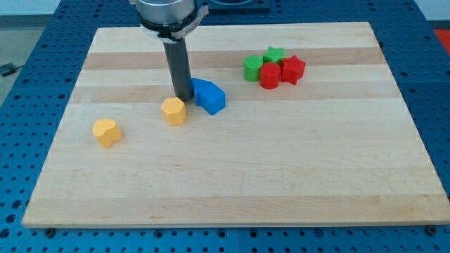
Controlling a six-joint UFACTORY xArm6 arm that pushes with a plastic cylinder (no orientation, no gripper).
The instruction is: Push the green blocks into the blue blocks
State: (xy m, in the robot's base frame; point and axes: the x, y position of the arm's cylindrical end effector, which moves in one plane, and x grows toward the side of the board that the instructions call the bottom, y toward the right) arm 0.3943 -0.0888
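Observation:
My tip (pixel 183 97) stands on the board just left of the blue blocks (pixel 209 96), touching or nearly touching them, and just above a yellow hexagonal block (pixel 174 111). The blue blocks sit pressed together near the board's middle; their shapes merge and I cannot tell how many there are. A green round block (pixel 252 68) and a green star-shaped block (pixel 274 54) sit at the upper right, well to the right of the blue ones. They touch a red round block (pixel 270 75) and a red star-like block (pixel 292 69).
A yellow heart-like block (pixel 107 132) lies at the left, apart from the rest. The wooden board (pixel 232 190) rests on a blue perforated table. The arm's grey housing (pixel 169 14) hangs over the board's top edge.

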